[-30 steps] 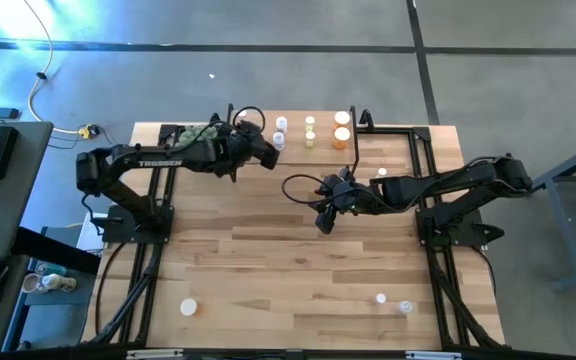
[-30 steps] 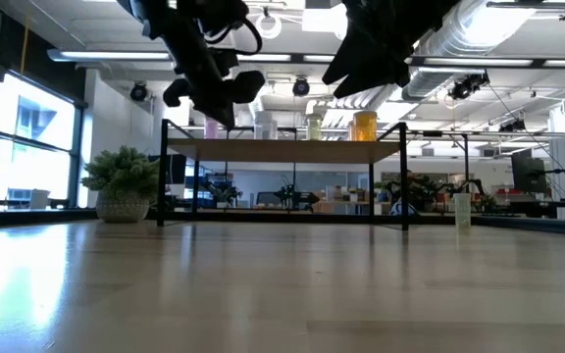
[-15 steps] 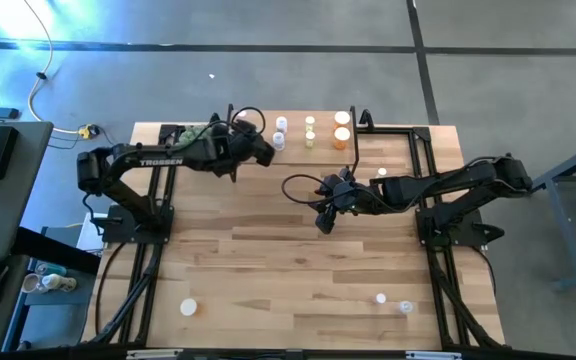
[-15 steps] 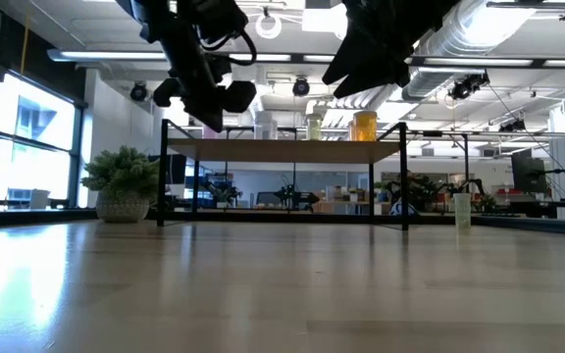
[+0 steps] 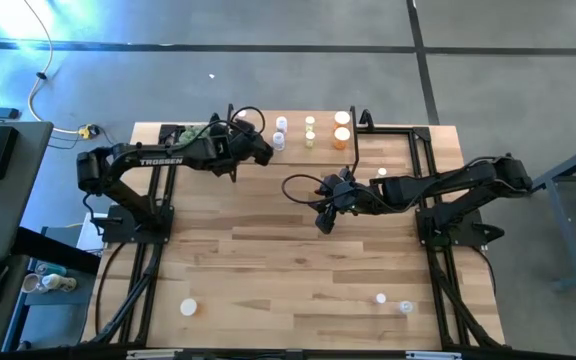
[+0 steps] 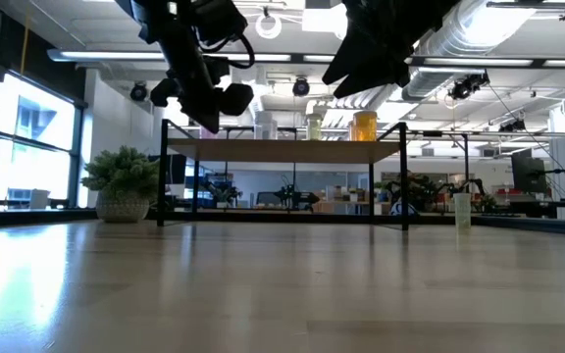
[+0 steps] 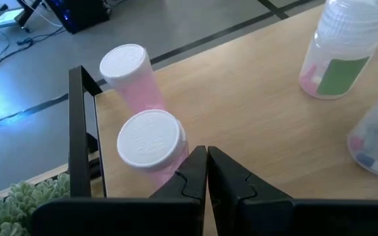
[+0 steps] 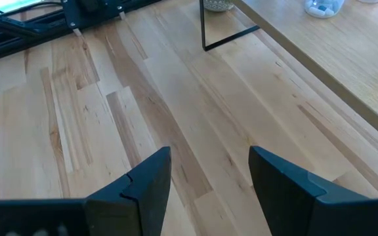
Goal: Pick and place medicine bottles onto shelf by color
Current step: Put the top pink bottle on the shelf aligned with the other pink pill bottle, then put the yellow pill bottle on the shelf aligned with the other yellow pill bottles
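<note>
— Left claw, what's in front of you?

— My left gripper (image 7: 207,172) is pinched closed, empty, above the shelf (image 7: 254,92) — pale smooth wood, thin black frame. Two pink bottles (image 7: 151,141) with ribbed white caps stand right ahead.

— Any change?

— I've moved a little to the left, still at the shelf. My right gripper (image 8: 210,172) hangs half open, empty, over the plank table (image 8: 110,111), same spot.

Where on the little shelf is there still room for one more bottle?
The low shelf with the light wooden top looks bare along its front edge, and between the two pink white-capped bottles and the whitish bottle with a green label. It is crowded along the back rows; the left end effector, shut, hangs by the pink ones.
</note>
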Controlling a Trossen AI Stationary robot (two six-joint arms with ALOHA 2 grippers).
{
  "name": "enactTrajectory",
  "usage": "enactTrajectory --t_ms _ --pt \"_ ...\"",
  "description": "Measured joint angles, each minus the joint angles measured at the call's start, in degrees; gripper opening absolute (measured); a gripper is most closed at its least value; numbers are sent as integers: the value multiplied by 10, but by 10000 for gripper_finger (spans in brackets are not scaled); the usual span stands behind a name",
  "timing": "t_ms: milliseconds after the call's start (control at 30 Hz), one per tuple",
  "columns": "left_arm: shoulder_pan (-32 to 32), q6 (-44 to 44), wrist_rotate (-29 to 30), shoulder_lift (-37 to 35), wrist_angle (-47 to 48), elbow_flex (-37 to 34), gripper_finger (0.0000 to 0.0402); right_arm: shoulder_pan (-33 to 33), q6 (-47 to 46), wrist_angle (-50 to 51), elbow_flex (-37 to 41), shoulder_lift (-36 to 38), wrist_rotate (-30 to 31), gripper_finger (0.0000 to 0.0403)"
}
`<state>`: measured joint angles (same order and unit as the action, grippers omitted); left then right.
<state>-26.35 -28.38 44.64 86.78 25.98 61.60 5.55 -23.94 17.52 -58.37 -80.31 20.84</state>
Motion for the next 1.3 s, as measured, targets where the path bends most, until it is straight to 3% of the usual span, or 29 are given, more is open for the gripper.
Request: enactTrajectory --t_ms 367,633,933,1300 --pt "-3 14 10 0 0 0 5 0 0 0 0 0 0 196" --pt "-10 17 -16 -1 -6 0 5 0 0 0 0 0 0 196" --pt "13 79 -11 -30 -53 0 5 0 0 2 -1 0 0 196" --pt "62 173 -6 -111 -42 0 5 0 0 128 -87 0 2 196"
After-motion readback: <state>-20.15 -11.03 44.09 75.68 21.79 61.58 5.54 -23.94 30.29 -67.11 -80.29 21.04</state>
